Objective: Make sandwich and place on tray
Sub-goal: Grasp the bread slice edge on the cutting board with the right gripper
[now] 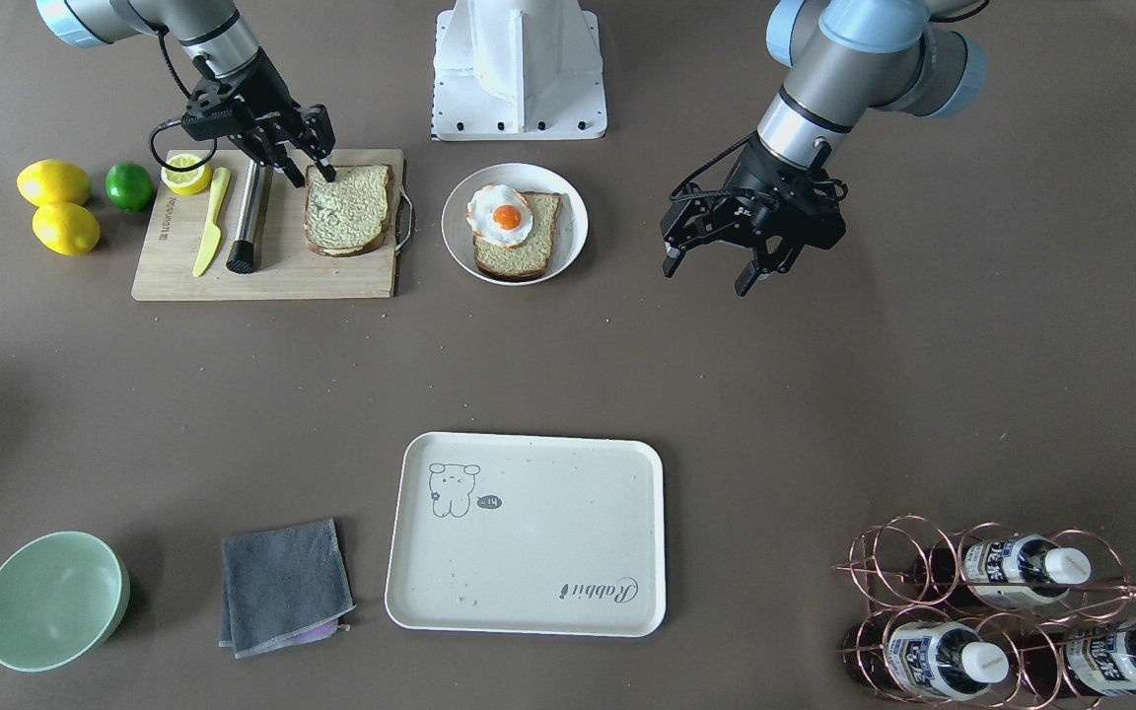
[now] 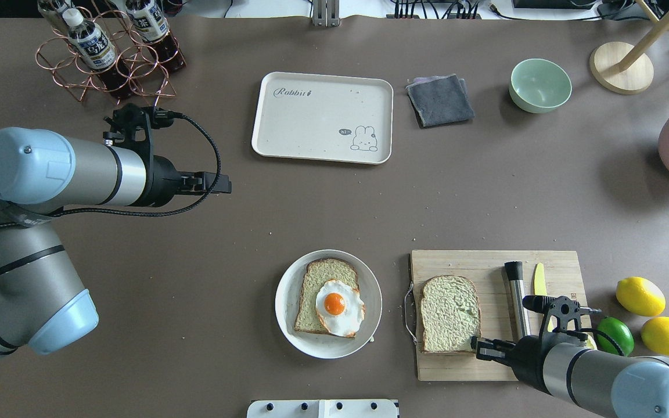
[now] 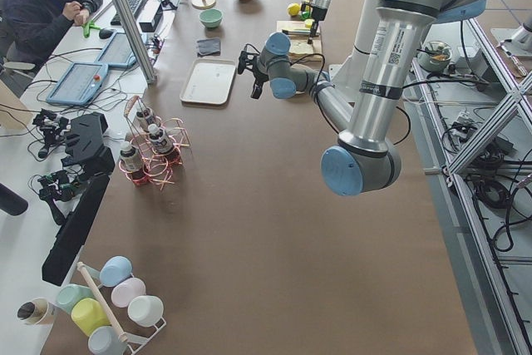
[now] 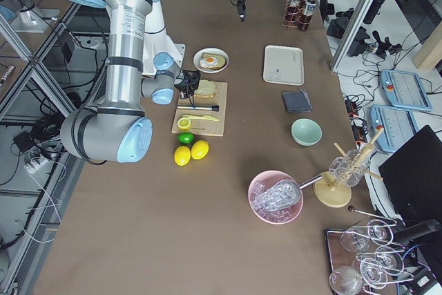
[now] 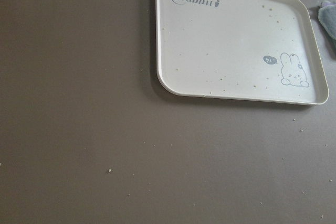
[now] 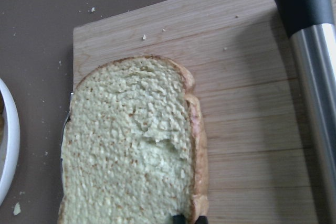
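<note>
The sandwich is in two parts. One greenish-tan, brown-crusted square bread slice (image 1: 349, 209) lies flat on the wooden cutting board (image 1: 272, 271), its long axis running from the robot toward the tray and its domed end tray-ward. The right jaws stand parted astride the crust at its robot-side corner; whether they pinch it I cannot tell. The board's wire handle (image 1: 404, 222) borders the slice on the plate side, and a steel rod with a black tip (image 1: 248, 222) lies on the other.

The second slice (image 1: 529, 251) bears a white fried egg with an orange yolk (image 1: 502, 215). It sits slightly skewed on the round white plate (image 1: 568, 197), just beside the board. The left jaws hang released, wide apart, over bare brown counter (image 1: 824, 394).

A broad stretch of counter separates the plate from the cream-white rounded rectangular tray (image 1: 548, 513), which lies lengthwise across it. The tray reads "Rabbit" in one corner and "hi~" by a small drawn animal opposite. A grey folded cloth (image 1: 282, 587) lies near it. The board's edge print is illegible.
</note>
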Robot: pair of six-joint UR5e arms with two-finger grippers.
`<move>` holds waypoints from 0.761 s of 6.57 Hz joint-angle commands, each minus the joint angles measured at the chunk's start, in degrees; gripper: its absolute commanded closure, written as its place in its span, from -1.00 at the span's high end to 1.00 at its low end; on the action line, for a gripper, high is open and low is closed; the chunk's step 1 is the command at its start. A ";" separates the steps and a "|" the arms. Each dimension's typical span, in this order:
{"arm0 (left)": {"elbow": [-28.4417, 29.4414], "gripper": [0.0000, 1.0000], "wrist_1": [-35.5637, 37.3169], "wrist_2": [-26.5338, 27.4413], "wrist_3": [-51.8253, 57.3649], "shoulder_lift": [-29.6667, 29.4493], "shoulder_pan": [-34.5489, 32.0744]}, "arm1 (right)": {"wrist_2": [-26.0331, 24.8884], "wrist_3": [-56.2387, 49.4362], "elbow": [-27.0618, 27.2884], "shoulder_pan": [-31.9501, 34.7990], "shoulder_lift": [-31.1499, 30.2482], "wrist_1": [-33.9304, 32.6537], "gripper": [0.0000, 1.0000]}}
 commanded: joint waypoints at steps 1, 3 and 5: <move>0.06 0.98 0.00 0.00 0.04 0.00 0.01 | 0.12 -0.05 3.88 0.08 -0.93 -0.09 -1.00; 0.06 0.97 0.00 -0.09 0.04 -0.09 0.01 | 0.90 -0.05 6.54 2.09 -1.64 -0.18 -1.00; -0.20 0.98 0.00 -0.09 -0.05 -0.44 0.71 | 3.19 -0.05 8.22 4.91 -0.34 -1.67 -1.00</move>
